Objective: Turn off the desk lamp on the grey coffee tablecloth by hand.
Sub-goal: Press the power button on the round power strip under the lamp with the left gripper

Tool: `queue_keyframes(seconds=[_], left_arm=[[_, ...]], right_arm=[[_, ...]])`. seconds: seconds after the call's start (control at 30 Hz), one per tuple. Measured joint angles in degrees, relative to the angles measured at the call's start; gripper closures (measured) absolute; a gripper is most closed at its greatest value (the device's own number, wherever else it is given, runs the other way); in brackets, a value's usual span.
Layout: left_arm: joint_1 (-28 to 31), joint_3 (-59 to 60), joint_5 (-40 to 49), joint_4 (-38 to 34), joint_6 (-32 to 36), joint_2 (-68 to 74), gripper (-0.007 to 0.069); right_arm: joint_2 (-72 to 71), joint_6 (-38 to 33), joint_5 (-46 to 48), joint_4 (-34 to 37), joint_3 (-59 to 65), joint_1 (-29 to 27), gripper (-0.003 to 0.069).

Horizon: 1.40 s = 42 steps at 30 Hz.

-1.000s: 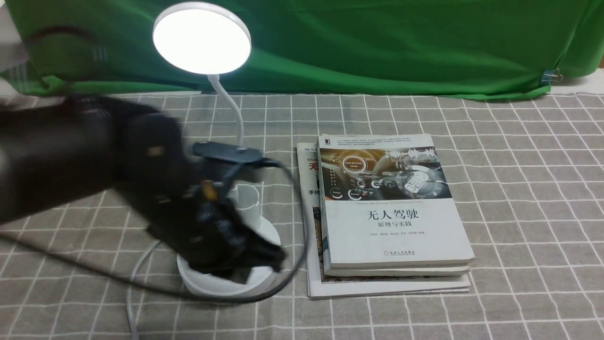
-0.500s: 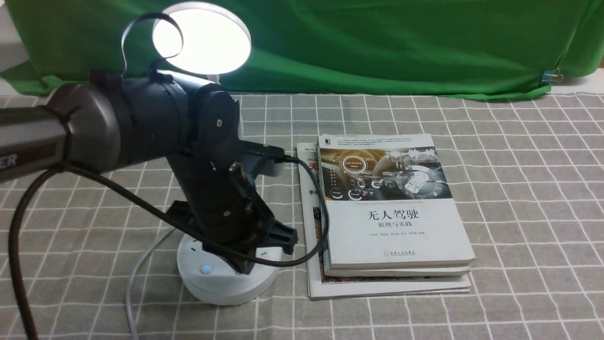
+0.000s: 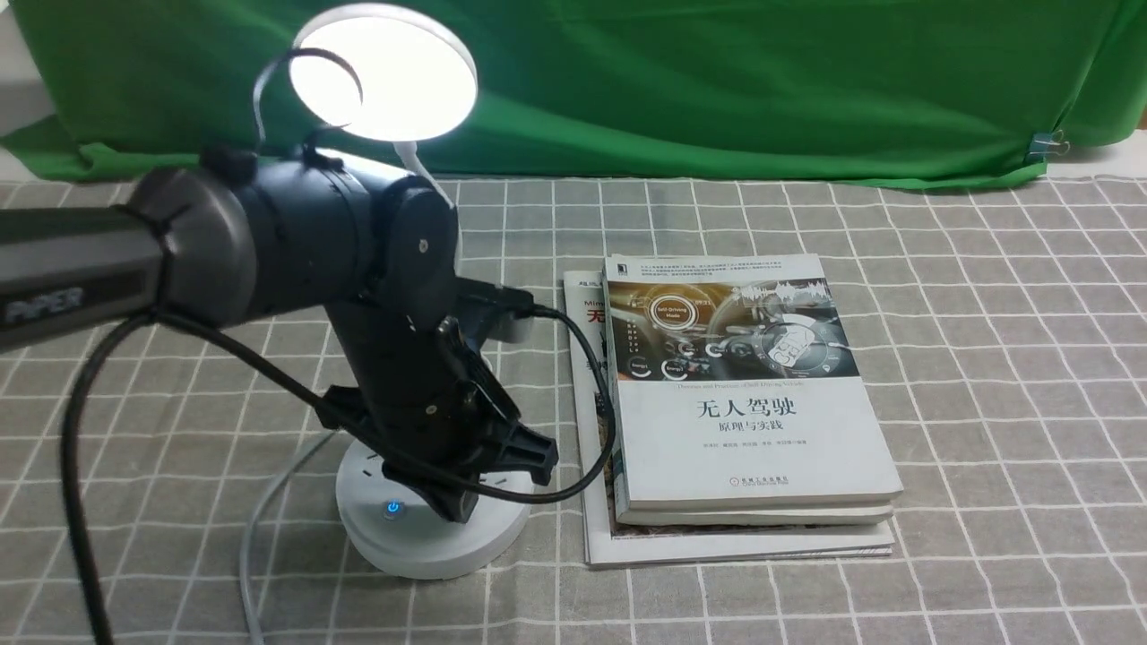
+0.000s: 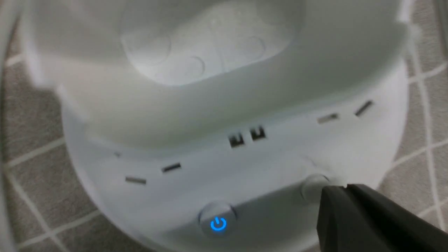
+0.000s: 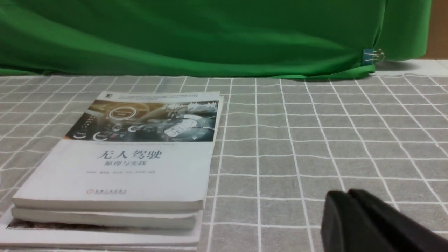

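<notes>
One arm is in frame in the front view: the left arm (image 3: 269,242), which enters from 9 o'clock with the forearm roughly level and the wrist bent steeply down over the desk lamp (image 3: 430,546). The forearm housing carries the lettering "PIPER" in pale capitals. A dark cable (image 3: 613,421) loops out from the wrist toward 3 o'clock and returns across the front of the gripper.

Left gripper (image 4: 344,190): fingers pressed together, holding nothing. In the left wrist view the joined tip lies at the rim of an unlit round button (image 4: 311,185) on the lamp base; whether it bears on the button cannot be told. A second button, the power button (image 4: 218,224), glows with a blue power symbol. In the front view it sits at the gripper's 9 o'clock.

Desk lamp location: on the grey coffee tablecloth (image 3: 986,358), at 9 o'clock of the stacked books (image 3: 753,448), with its base just beside them. The disc head (image 3: 383,72) is lit and stands at 12 o'clock of the base, against the green cloth (image 3: 717,81).

Top book cover: "无人驾驶", with "原理与实践" beneath — the smaller lines are too fine to read.

Right gripper (image 5: 348,197): fingers together, empty, over bare tablecloth, well apart from the books.
</notes>
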Motion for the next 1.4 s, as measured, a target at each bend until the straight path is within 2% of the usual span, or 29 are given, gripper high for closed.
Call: queue_keyframes(seconds=[0.33, 0.63, 1.13, 1.3, 1.4], left_arm=[[0.5, -0.7, -0.4, -0.7, 0.4, 1.2, 0.063], [0.5, -0.1, -1.2, -0.1, 0.2, -4.7, 0.0629], [0.5, -0.7, -1.1, -0.6, 0.8, 1.6, 0.0629], [0.5, -0.2, -0.7, -0.4, 0.8, -0.6, 0.0629], [0.5, 1.2, 0.1, -0.5, 0.8, -6.5, 0.0629]], right_arm=[[0.0, 0.0, 0.0, 0.0, 0.0, 0.0, 0.0624], [0.0, 0.0, 0.0, 0.0, 0.0, 0.0, 0.0624], [0.0, 0.0, 0.0, 0.0, 0.0, 0.0, 0.0624], [0.0, 0.0, 0.0, 0.0, 0.0, 0.0, 0.0624], [0.0, 0.0, 0.0, 0.0, 0.0, 0.0, 0.0624]])
